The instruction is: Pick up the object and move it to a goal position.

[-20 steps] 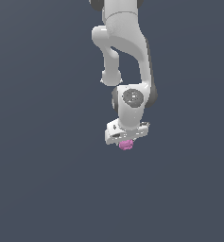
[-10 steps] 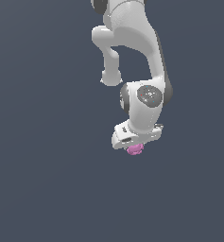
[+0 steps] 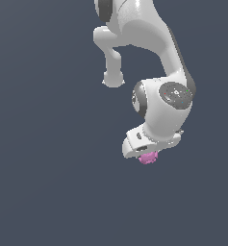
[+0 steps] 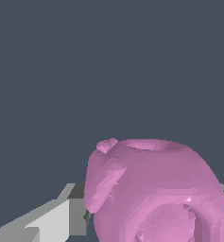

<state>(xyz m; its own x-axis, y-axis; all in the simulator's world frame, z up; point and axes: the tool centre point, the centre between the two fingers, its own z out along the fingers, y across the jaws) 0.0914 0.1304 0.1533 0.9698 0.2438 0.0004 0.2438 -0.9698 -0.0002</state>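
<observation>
The object (image 3: 147, 158) is a small pink-magenta lumpy thing that peeks out just below the white hand of the arm in the exterior view. My gripper (image 3: 147, 156) is shut on it, and most of the object and the fingers are hidden by the hand. In the wrist view the object (image 4: 156, 189) fills the near field, bumpy and rounded with a hollow, and a grey-white finger (image 4: 52, 220) lies against its side.
The white arm (image 3: 154, 57) bends down from the top of the exterior view to the hand. All around is a plain dark grey-blue ground with no other object or marker in view.
The arm has swung toward the exterior view's right and a little lower, carrying the pink object with it. The grip has stayed shut on the object.
</observation>
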